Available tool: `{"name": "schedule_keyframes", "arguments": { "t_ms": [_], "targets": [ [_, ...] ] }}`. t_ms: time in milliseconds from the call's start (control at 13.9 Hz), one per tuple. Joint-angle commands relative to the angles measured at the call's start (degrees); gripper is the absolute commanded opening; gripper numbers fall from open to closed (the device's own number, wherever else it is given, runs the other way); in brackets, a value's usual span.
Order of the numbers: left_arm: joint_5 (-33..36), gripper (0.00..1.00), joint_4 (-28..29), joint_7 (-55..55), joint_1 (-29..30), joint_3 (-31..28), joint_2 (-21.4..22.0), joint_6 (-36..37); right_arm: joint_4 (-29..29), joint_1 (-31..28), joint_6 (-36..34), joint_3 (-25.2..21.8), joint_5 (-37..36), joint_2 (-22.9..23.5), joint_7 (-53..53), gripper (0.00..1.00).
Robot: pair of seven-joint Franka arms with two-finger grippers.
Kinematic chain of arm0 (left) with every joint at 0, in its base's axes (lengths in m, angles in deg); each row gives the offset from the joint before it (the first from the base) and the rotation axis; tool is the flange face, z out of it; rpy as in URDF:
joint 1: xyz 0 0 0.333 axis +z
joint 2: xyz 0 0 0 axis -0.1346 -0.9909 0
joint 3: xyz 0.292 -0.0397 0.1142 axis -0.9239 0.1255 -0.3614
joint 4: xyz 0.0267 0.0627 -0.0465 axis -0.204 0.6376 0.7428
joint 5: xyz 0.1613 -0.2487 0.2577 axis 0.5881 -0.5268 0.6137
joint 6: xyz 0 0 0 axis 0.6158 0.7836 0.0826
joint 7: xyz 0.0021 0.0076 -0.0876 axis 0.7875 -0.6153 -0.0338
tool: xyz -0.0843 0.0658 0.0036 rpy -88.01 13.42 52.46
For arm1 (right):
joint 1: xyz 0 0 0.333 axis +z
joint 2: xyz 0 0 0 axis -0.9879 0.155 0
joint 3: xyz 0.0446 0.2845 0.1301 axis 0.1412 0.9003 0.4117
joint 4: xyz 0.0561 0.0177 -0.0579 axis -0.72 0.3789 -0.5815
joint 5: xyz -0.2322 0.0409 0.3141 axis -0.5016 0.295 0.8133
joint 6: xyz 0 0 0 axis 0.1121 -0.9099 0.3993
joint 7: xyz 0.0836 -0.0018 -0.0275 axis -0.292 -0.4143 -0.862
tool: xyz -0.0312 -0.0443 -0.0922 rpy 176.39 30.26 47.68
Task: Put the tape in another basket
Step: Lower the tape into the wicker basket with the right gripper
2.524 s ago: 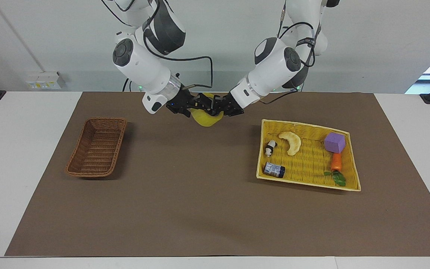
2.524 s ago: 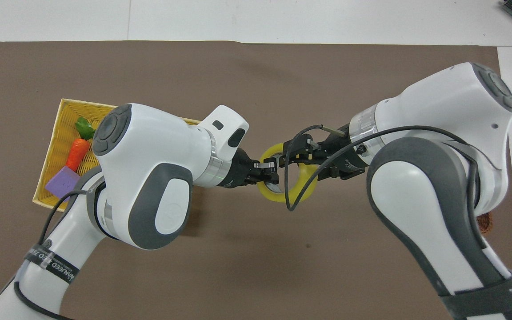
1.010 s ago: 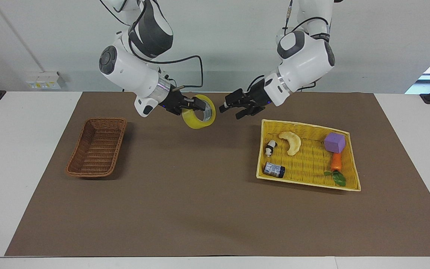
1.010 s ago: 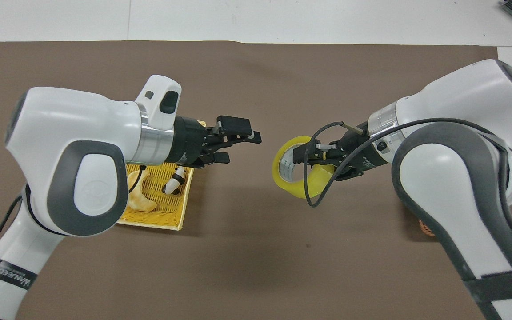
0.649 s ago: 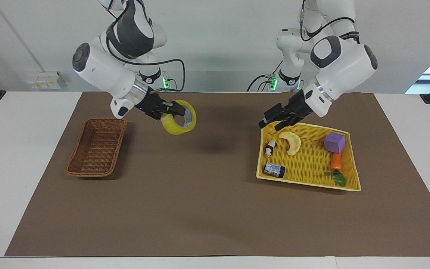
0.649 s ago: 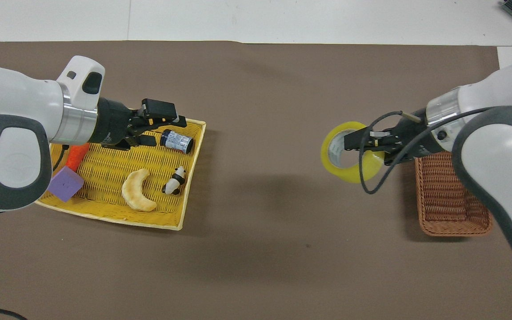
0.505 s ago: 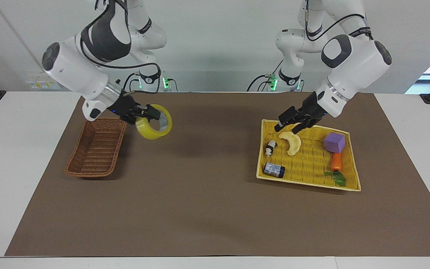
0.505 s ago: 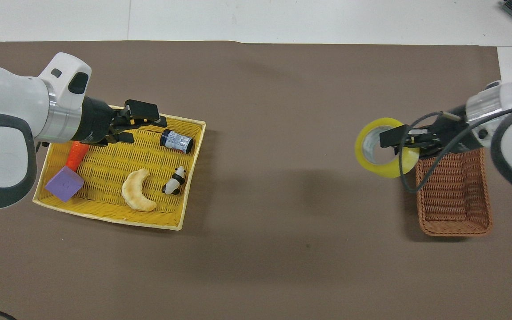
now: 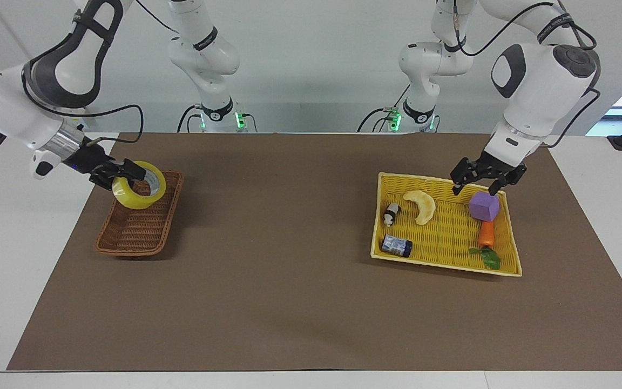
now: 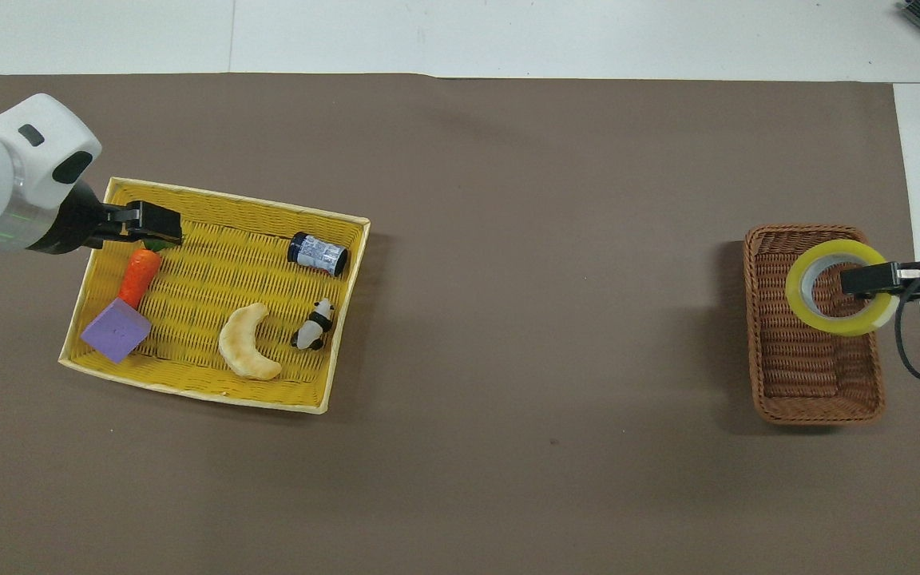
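Note:
The tape (image 9: 132,202) is a yellow roll with a white core. My right gripper (image 9: 134,175) is shut on its rim and holds it in the air over the dark-brown wicker basket (image 9: 137,231), above the end farther from the robots. The overhead view shows the tape (image 10: 838,326) over the basket (image 10: 811,375) with the right gripper (image 10: 861,281) reaching into the ring. My left gripper (image 9: 475,187) is open and empty over the yellow tray (image 9: 446,265), well above the things in it.
The yellow tray (image 10: 188,389) holds a banana slice (image 10: 248,351), a panda figure (image 10: 314,326), a small can (image 10: 317,253), a purple cube (image 10: 115,330) and a carrot (image 10: 139,275). The brown mat lies between tray and basket.
The left gripper let go of the tape after the hand-over and drew back over the tray. The right gripper carried the tape sideways from the table's middle to above the brown basket.

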Motion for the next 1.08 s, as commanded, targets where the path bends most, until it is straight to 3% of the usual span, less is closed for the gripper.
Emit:
{"name": "schedule_keyframes", "arguments": {
  "t_ms": [0, 144, 721, 1010],
  "targets": [
    [6.6, 1.00, -7.2, -3.2, 1.1, 0.5, -0.1, 10.8, 3.1, -1.9, 2.9, 1.1, -0.9, 0.3, -4.2, 0.00],
    [7.0, 1.00, -10.8, -4.7, 1.2, 0.5, -0.3, 15.2, 4.8, -2.5, 4.6, 1.1, -0.8, 0.5, -6.0, 0.00],
    [5.5, 1.00, -9.9, -4.3, 3.5, 0.5, 0.2, 15.2, 9.0, -4.8, 9.7, 1.1, -0.3, 5.4, -14.1, 0.00],
    [5.5, 1.00, -9.9, -4.2, 3.5, 0.5, 0.2, 15.2, 9.7, -4.9, 10.7, 1.1, -0.3, 5.6, -15.6, 0.00]
  ]
}}
